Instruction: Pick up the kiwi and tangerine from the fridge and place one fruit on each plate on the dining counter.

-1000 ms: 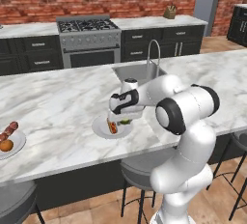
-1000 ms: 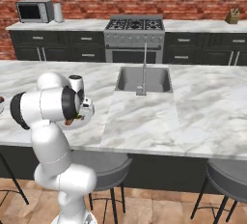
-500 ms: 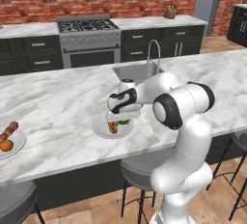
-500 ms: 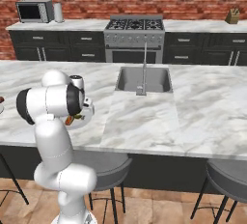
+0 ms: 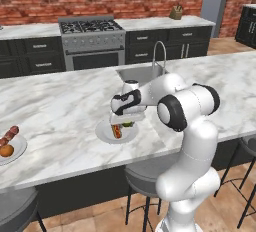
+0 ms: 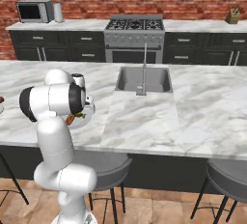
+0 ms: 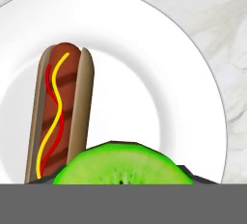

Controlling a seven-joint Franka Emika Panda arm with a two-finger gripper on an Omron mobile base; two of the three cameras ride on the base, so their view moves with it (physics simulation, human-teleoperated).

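While hot dog (image 7: 60, 112) occupies plate (image 7: 188, 97), kiwi (image 7: 120, 165) lies beside.

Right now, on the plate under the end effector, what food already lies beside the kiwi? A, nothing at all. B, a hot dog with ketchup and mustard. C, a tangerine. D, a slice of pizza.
B: the hand view shows a hot dog striped red and yellow lying on the white plate just past the kiwi.
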